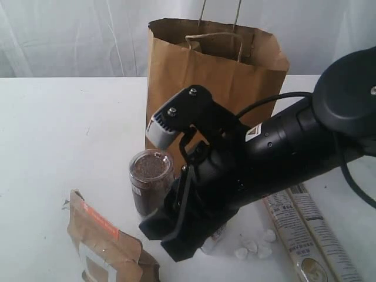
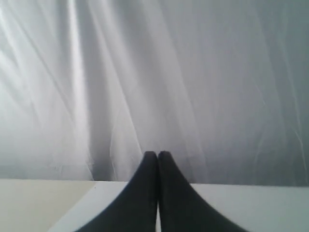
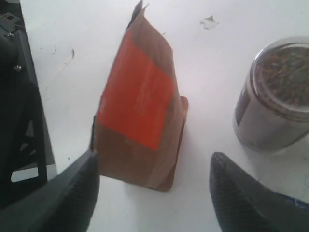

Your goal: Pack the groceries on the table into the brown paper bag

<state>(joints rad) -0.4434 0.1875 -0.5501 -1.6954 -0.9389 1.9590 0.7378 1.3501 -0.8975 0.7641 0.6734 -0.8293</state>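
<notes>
A white curtain (image 1: 70, 35) hangs behind a plain white bench (image 1: 53, 147). The tall brown paper bag (image 1: 217, 76) stands upright and open at the back of the bench, its cord handles at the rim. In front of it the dark-filled jar (image 1: 151, 179) stands upright. The kraft pouch with the orange strip (image 1: 106, 247) rests propped on its edge at the near edge of the bench, a little apart from the jar. The long printed packet (image 1: 311, 235) lies on the right side, with a few small white lumps (image 1: 255, 247) scattered beside it.

The right arm reaches across the middle, close to the camera, and its pincer (image 1: 173, 238) hangs well above the bench, in front of the jar in the outside view. In the right wrist view, this pincer (image 3: 154, 159) is spread wide and holds nothing. Its fingers (image 3: 63, 193) sit on either side of one end of the pouch (image 3: 140, 106), with the jar (image 3: 277, 96) off to one side. A sliver of blue (image 3: 294, 200) by one finger may be the carton, though too little shows.

The left pincer (image 2: 158, 159) is pressed together on nothing, pointing at the curtain over the bench edge.
</notes>
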